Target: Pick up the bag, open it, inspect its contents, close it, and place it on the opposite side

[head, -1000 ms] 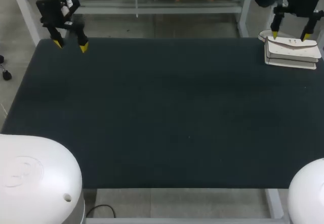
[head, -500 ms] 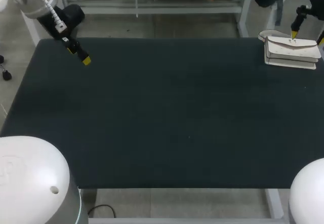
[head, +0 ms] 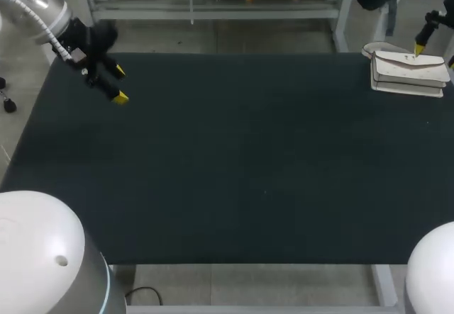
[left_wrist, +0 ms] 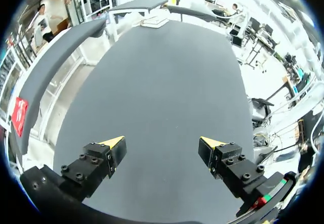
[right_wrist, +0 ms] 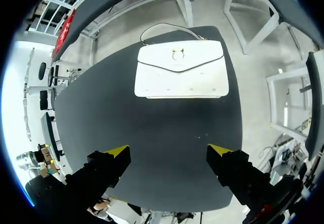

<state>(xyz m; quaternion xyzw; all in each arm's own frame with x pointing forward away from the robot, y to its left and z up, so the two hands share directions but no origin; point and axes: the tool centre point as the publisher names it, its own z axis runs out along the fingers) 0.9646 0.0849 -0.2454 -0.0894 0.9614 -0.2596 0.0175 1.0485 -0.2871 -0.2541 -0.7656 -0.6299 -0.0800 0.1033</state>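
White flap-front bag (head: 409, 71), upper right, long axis crosswise, lies just ahead of the wide-open right jaws; left jaws, also wide, far.

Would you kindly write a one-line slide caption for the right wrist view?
Open right gripper over the dark table, the closed white bag lying flat ahead of its fingers.

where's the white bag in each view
Head view: the bag lies flat at the table's far right corner.
Left wrist view: small and pale at the table's far end, likely the bag, far ahead of the left pincer.
Right wrist view: the bag lies flat, flap shut, ahead of the right pincer.
Shared landmark: the dark table, whose corner holds it.
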